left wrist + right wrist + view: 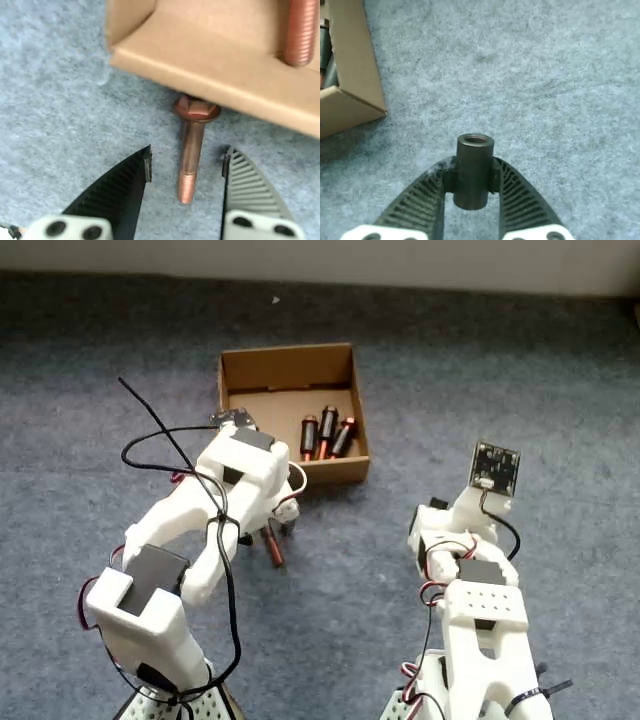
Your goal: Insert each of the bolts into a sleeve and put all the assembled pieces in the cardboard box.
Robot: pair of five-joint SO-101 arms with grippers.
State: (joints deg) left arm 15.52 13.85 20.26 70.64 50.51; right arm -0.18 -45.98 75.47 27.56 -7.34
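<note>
Left claw [186, 155]: released, fingers spread wide. It is down at the counter [500, 360], just outside the near wall of the cardboard box [335, 472].

Bolt [192, 135]: copper-coloured, lying flat on the counter between the spread fingers and touching neither. Its flanged head lies at the foot of the box's outer wall; contact with the wall cannot be confirmed. The threaded end points back toward the claw. In the high view the bolt [273, 545] shows under the left arm [215, 500], outside the box.

Right claw [471, 175]: clenched on the sleeve [475, 155], one finger on each side. The sleeve is a dark cylinder whose open bore faces away from the claw. It is held over bare counter, with a corner of the box [350, 85] off to one side and apart from it. The right arm [480, 610] stands well apart from the left.

Box contents: three assembled pieces [327, 434] lie side by side on the floor of the box, toward the right arm's side. Each shows a dark sleeve and a copper shank
</note>
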